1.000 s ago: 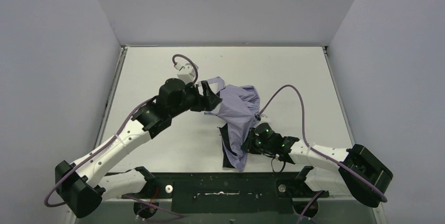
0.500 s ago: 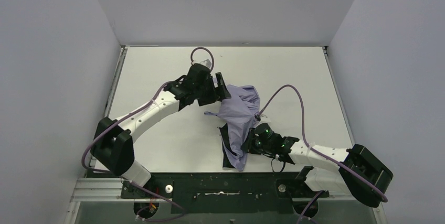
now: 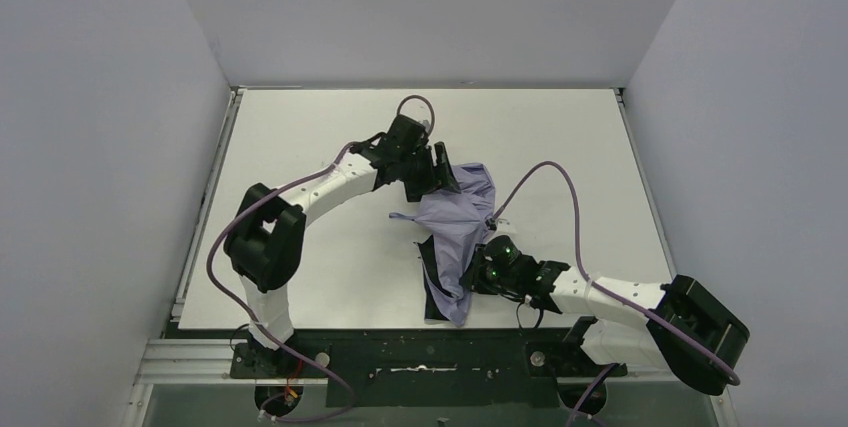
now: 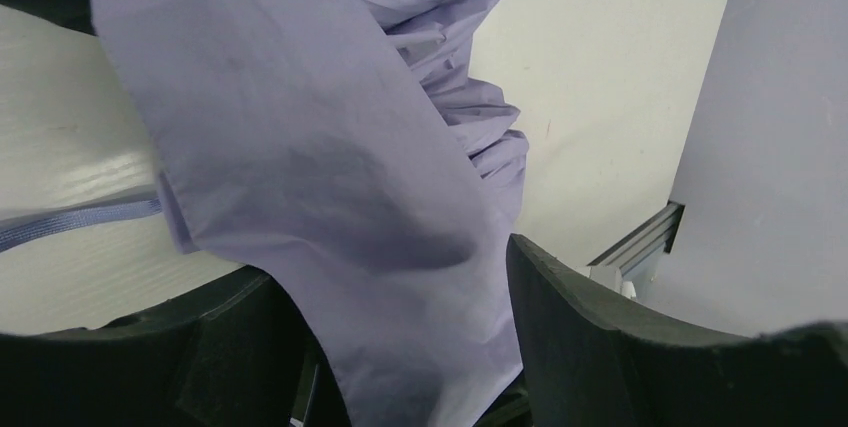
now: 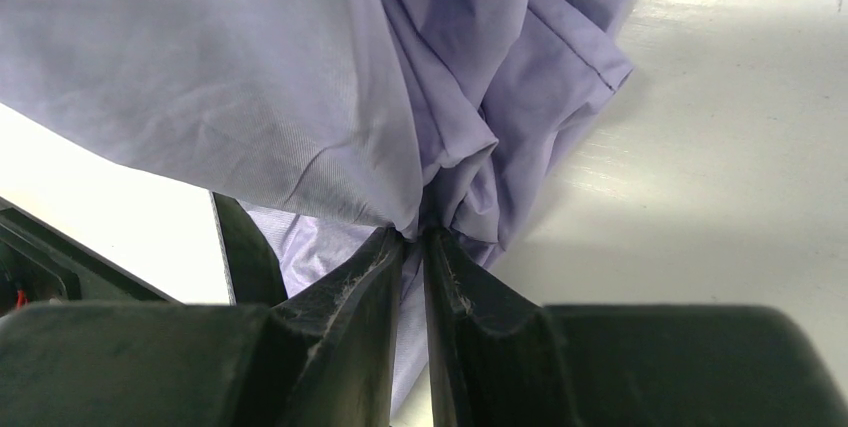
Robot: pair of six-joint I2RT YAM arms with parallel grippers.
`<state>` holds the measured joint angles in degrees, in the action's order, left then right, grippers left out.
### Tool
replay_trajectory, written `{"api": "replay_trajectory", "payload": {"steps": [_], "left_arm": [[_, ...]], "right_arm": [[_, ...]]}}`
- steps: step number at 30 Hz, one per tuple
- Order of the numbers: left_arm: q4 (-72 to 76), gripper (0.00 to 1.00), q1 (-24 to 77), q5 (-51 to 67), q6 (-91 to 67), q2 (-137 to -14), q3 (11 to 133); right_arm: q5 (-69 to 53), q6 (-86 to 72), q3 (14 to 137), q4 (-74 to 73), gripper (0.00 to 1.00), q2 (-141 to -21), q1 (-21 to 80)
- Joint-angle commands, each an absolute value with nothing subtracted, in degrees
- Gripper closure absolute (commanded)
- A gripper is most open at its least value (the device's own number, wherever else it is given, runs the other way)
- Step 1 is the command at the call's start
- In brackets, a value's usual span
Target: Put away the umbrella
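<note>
The umbrella point(image 3: 455, 215) lies as a crumpled heap of pale lavender fabric in the middle of the white table point(image 3: 320, 277), with a black strip point(image 3: 432, 292) at its near end. My left gripper point(image 3: 446, 175) is at its far end. In the left wrist view the left gripper point(image 4: 385, 259) is open, its jaws wide apart with a fold of the umbrella point(image 4: 330, 177) lying loosely between them. My right gripper point(image 3: 472, 272) is at the near end. In the right wrist view the right gripper point(image 5: 413, 235) is shut on a gathered pinch of the umbrella point(image 5: 250, 77).
Grey walls close in the table on three sides. A metal rail point(image 4: 640, 242) runs along the table edge beyond the left gripper. The right arm's purple cable point(image 3: 560, 182) arcs over the table just right of the fabric.
My left arm has swung right and stretched out to the umbrella's far end, and the fabric flap there has been pushed over. The right gripper has held still on the fabric.
</note>
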<state>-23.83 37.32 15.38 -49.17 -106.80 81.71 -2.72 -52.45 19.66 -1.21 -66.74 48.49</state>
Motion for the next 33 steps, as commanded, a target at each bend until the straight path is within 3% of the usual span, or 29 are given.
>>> {"api": "replay_trajectory", "payload": {"steps": [1,3,14,22,33], "left_arm": [[-21.48,0.44,36.14,22.14,-48.09,-108.23,86.78],[-20.59,0.58,35.60,24.51,-47.00,-108.53,88.31],[-10.53,0.99,34.26,31.36,-44.14,-102.77,87.48],[-4.30,1.00,38.41,35.07,-37.69,-92.98,76.50],[16.95,1.00,54.15,16.61,-30.68,-75.51,43.43]], "right_arm": [[1.49,-51.77,19.96,-5.89,0.82,-66.76,48.95],[1.54,-51.92,19.79,-6.08,0.82,-66.45,48.92],[2.20,-52.51,18.17,-6.00,0.82,-64.60,48.96],[2.70,-52.73,18.48,-4.76,0.82,-63.95,48.96],[2.60,-53.36,20.63,-2.28,0.80,-63.57,48.96]]}}
